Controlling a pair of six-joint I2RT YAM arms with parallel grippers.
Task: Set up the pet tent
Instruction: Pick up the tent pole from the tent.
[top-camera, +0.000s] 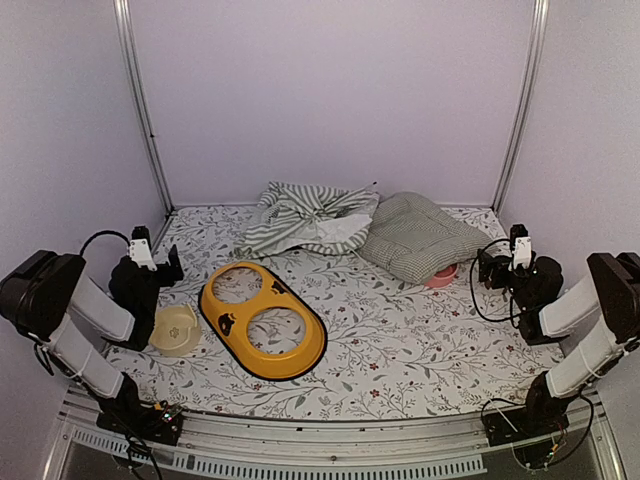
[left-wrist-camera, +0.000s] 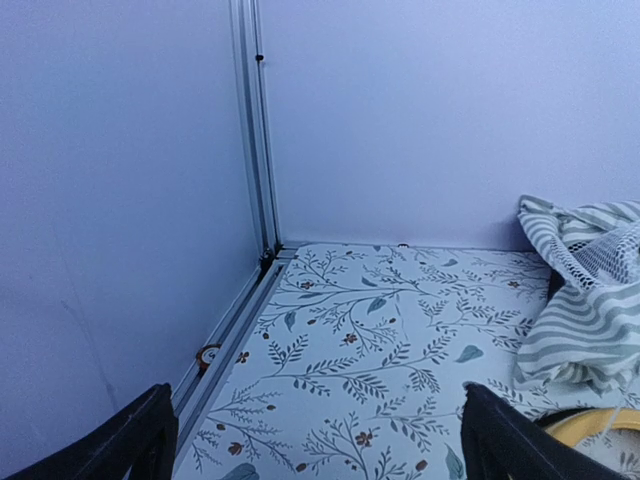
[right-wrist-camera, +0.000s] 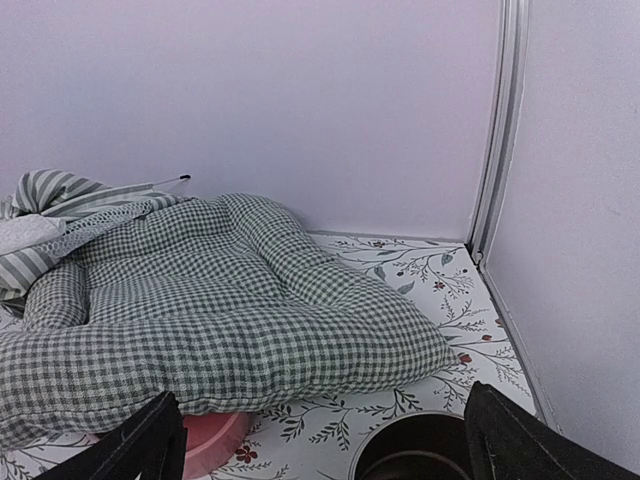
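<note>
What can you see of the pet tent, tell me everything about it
The pet tent lies collapsed in a crumpled heap at the back of the table, near the rear wall. It is soft green-and-white striped fabric folded over itself, with white mesh showing among the folds. A thin pole sticks out toward the right. Its right side lies against the green-checked cushion. Nothing holds it, and it is not set up.
</note>
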